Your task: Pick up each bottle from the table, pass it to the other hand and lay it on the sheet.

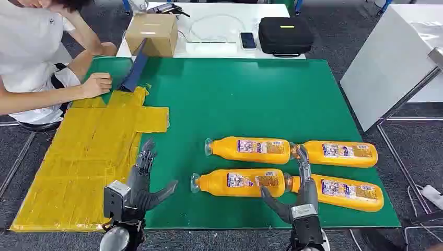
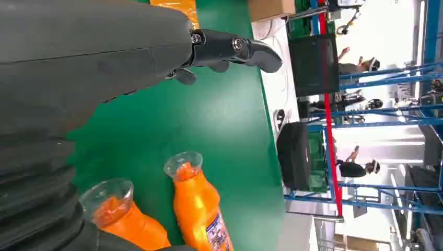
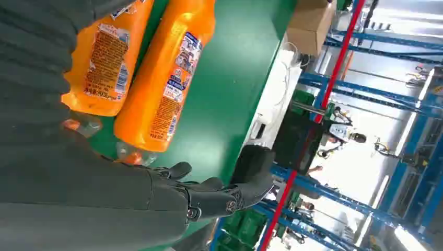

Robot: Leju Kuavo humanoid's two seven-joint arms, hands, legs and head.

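Our right hand (image 1: 298,196) sits at the near table edge with fingers spread and holding nothing; thumb (image 1: 274,204) points toward the near-left bottle (image 1: 240,182), the extended fingers (image 1: 303,163) reach up into the gap where the four bottles meet. From the head view we can't tell if the fingertips touch a cap or just hover over it. Our left hand (image 1: 140,183) is also spread and empty, hanging over the green table mat (image 1: 245,94) just beside the edge of the yellow sheet (image 1: 89,157). Four orange bottles lie on their sides in two rows: far-left bottle (image 1: 251,149), far-right bottle (image 1: 342,153), near-left one, near-right bottle (image 1: 345,192). The right pair's caps point at the bases of the left pair. None is on the sheet, so we judge the task is at its start: first pick, approach phase, nothing grasped. Next move as we see it: right hand needs to settle on one bottle body, likely the near-left or near-right since they flank it, and close around the middle, not the neck, since these are smooth and round and can roll. Tight spacing means fingers could nudge the neighbour. Then lift, hand over to the left, lay on the sheet. A person's hand (image 1: 96,83) rests at the sheet's far corner next to a dark blue flat object (image 1: 135,70); a cardboard box (image 1: 151,34) and black case (image 1: 286,35) sit on the white table behind.
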